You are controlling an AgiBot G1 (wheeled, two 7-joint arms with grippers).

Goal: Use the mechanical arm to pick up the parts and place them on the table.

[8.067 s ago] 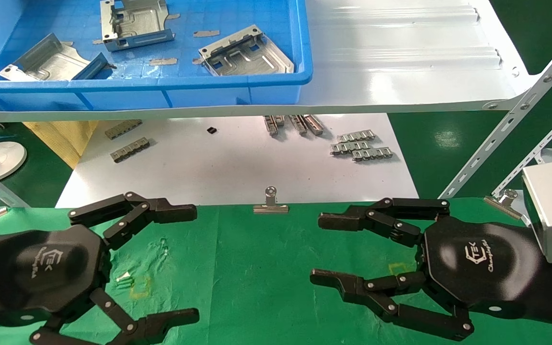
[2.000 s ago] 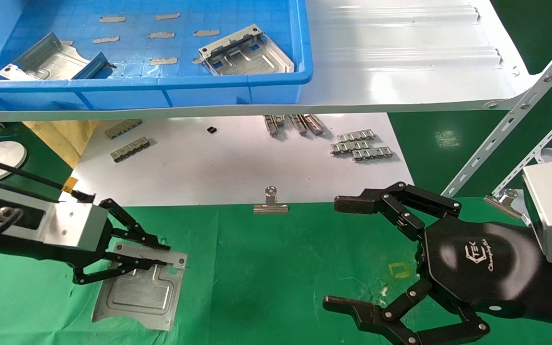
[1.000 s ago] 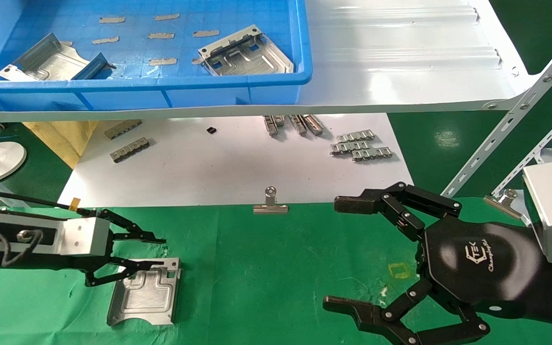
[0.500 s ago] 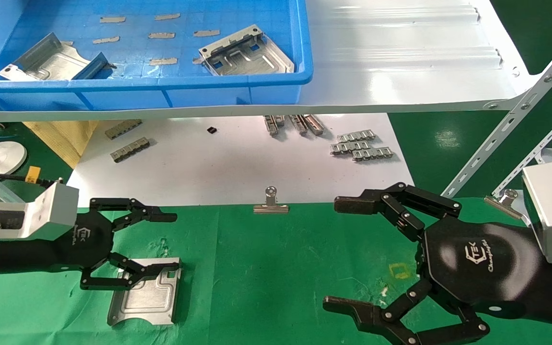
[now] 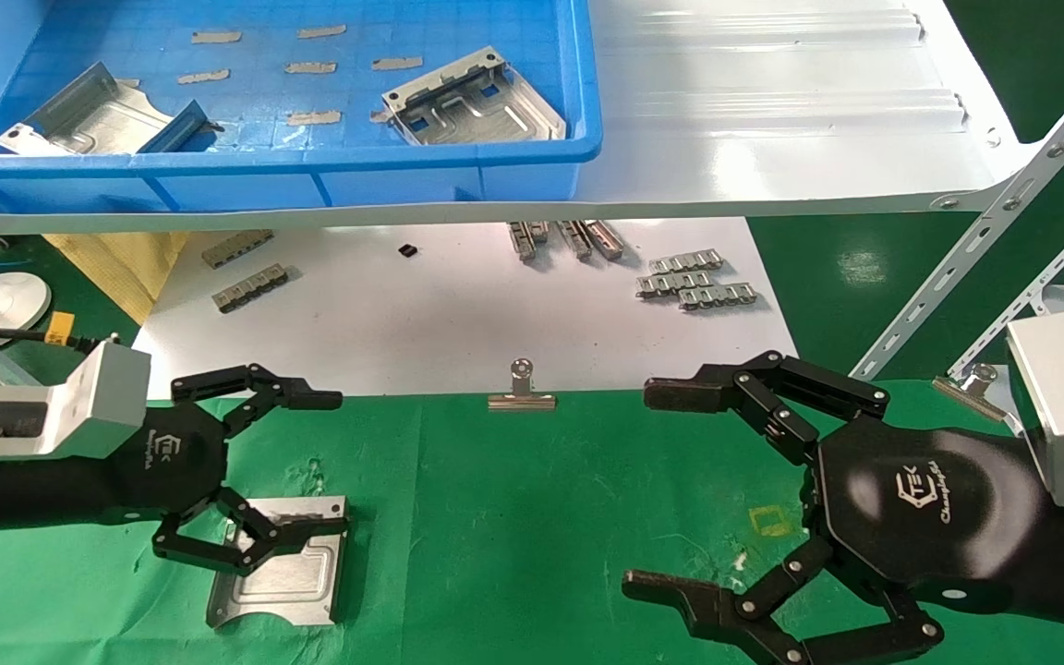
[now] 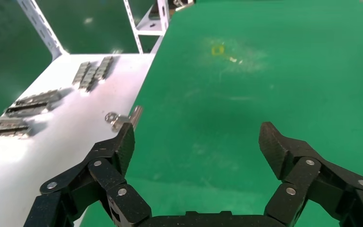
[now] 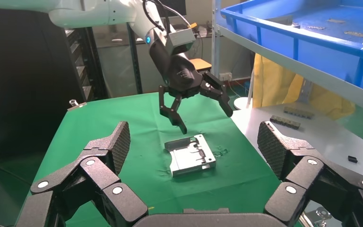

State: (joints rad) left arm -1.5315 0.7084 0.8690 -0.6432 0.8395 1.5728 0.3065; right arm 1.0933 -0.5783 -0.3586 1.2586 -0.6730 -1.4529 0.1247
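A silvery stamped part (image 5: pixel 281 565) lies flat on the green-cloth table (image 5: pixel 513 517) at the front left. My left gripper (image 5: pixel 333 462) is open and empty just above it, apart from it, with its near finger over the part's back edge. The right wrist view shows the same part (image 7: pixel 190 155) with the left gripper (image 7: pixel 205 118) raised over it. Two more parts (image 5: pixel 475 100) (image 5: pixel 93 120) lie in the blue bin (image 5: pixel 458 157). My right gripper (image 5: pixel 647 489) is open and empty, parked over the cloth at the front right. The left wrist view shows its own jaws (image 6: pixel 198 142) spread with only cloth between them.
The blue bin stands on a glossy white shelf (image 5: pixel 772 111) above a flat white board (image 5: pixel 458 314) strewn with small ridged metal strips (image 5: pixel 696 282). A silver binder clip (image 5: pixel 521 392) grips the cloth's back edge. Slotted shelf struts (image 5: pixel 985 231) rise at the right.
The left gripper has let go of the part, which now lies flat on the cloth. The gripper has turned slightly and is lower than at first. The right arm has not moved.
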